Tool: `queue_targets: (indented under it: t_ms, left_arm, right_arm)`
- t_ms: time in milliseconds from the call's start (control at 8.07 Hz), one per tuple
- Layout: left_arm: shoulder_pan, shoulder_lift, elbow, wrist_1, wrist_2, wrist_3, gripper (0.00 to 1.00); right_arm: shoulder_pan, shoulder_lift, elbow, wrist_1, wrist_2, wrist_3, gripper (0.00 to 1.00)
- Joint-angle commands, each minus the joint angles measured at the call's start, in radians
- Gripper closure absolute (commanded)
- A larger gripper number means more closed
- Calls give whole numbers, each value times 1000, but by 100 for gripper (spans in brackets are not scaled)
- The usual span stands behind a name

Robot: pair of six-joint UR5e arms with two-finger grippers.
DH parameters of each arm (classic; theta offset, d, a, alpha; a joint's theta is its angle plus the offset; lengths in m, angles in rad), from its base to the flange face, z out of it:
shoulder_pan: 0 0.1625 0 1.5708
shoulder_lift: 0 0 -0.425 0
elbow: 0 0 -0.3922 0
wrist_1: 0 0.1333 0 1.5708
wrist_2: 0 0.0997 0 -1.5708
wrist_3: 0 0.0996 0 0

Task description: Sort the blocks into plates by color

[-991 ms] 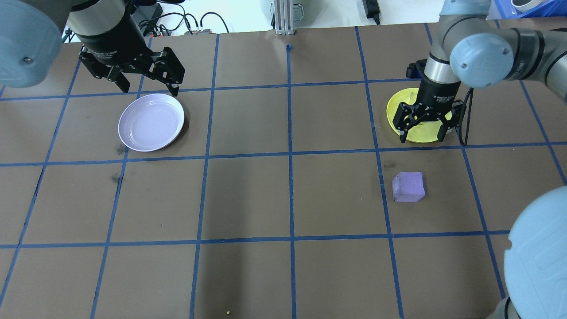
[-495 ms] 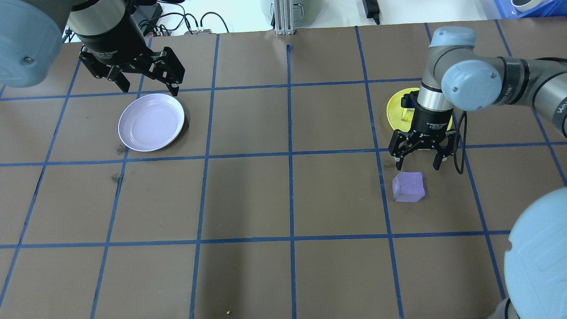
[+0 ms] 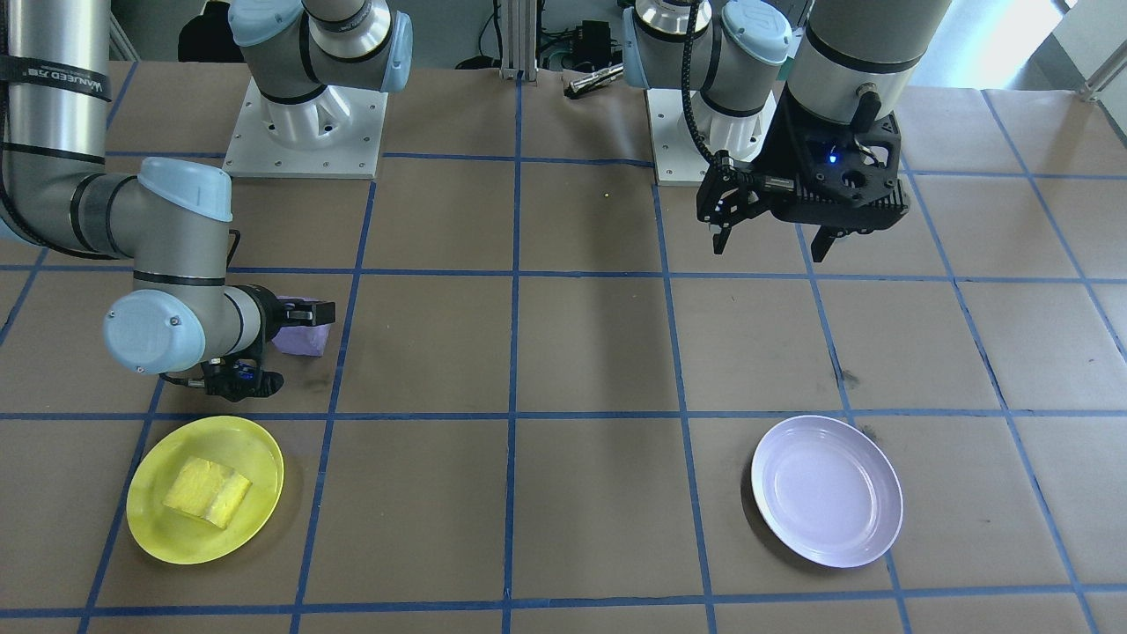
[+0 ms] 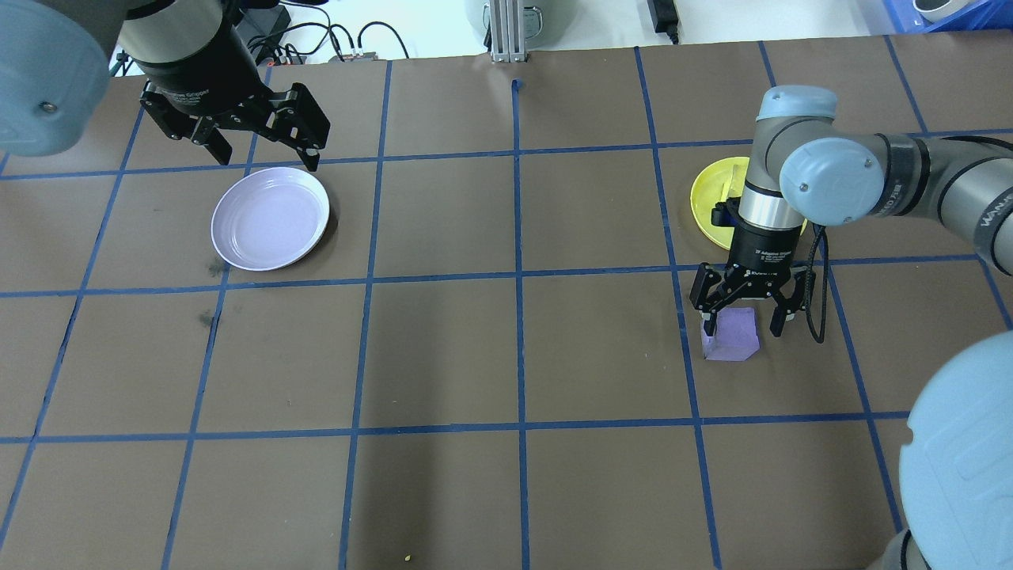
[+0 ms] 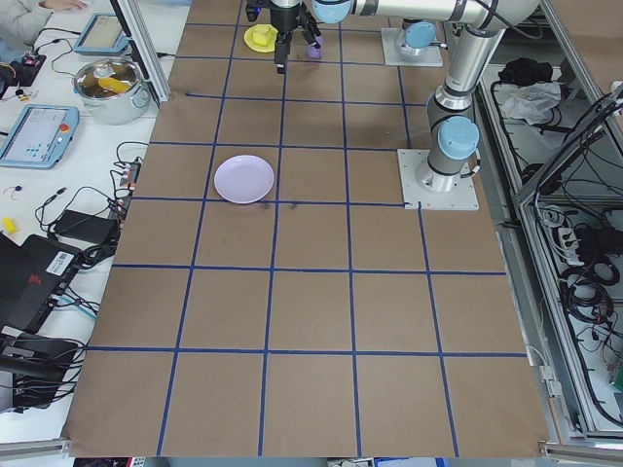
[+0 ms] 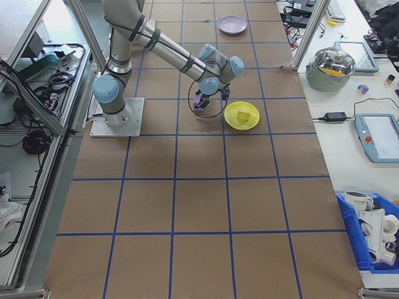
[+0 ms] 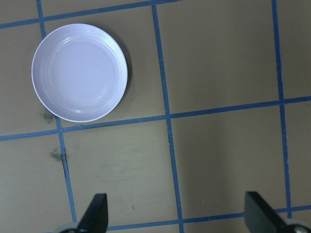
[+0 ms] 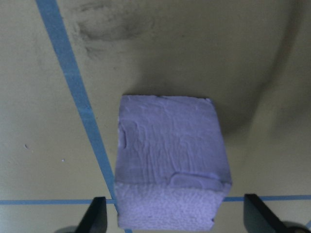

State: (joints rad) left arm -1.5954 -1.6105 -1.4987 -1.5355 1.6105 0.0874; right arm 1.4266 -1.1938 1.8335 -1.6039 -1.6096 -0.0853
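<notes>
My right gripper (image 4: 744,323) hangs wide over the purple block (image 4: 732,336), a finger (image 8: 95,216) on each side and neither touching it; the block sits on the brown table (image 4: 506,356) beside a blue tape line (image 8: 77,97). Just beyond, my forearm covers part of the yellow plate (image 3: 204,502), where the yellow block (image 3: 208,491) lies. Well apart, my left gripper (image 4: 261,150) hovers spread and empty near the lavender plate (image 4: 270,218)

Overhead looks down from behind the robot; front view faces it; both share the table (image 4: 506,356); the right wrist camera looks down at a slant, close, the left from high up.
</notes>
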Motion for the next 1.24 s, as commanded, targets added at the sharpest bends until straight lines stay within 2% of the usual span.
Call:
queue_targets:
  t_ms: [0,124,248,372,619,743,1115]
  left_arm:
    - [0,0,0,1,0,0,0]
    - [0,0,-1,-2,0,0,0]
    - [0,-2,0,0,-1,0,0]
    - [0,-3,-1,-2,-3,0,0]
    - [0,-2,0,-2,0,2,0]
    - [0,-6,0,0,-1,2,0]
    - [3,-5,2,-2,5,6,0]
  right_arm:
    - [0,3,7,-5,2,13,55]
    - [0,-1,7,-7,10,31,92]
    - [-2,-3,6,-7,72,35,100]
    - [-2,-13,-12,-16,98,76,100]
    - [2,-84,-60,-7,106,107,100]
    - [17,-98,-92,-2,156,131,100]
    - [237,-92,-198,-16,246,408,100]
